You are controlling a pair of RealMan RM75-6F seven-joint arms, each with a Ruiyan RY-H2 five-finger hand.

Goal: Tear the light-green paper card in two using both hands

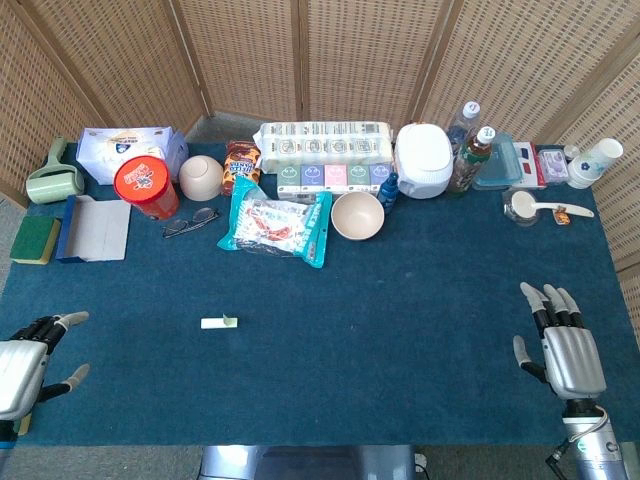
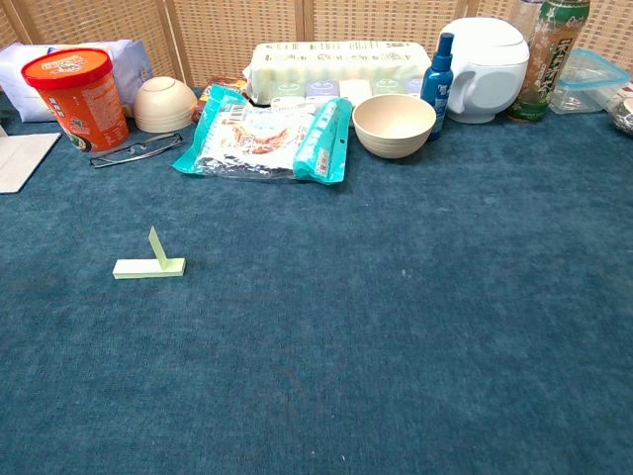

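Note:
The light-green paper card (image 1: 218,322) is a small strip lying flat on the blue cloth left of centre, with one end folded upright; the chest view shows the card (image 2: 150,265) at mid-left. My left hand (image 1: 30,362) hovers over the table's front left corner, fingers apart, holding nothing, well left of the card. At the front right edge my right hand (image 1: 562,345) is held in the air with its fingers spread, far from the card. Neither hand shows in the chest view.
Along the back stand a red noodle cup (image 1: 146,186), glasses (image 1: 190,221), a snack bag (image 1: 275,226), a beige bowl (image 1: 357,215), a tissue pack (image 1: 323,144), a white cooker (image 1: 424,160) and bottles (image 1: 470,158).

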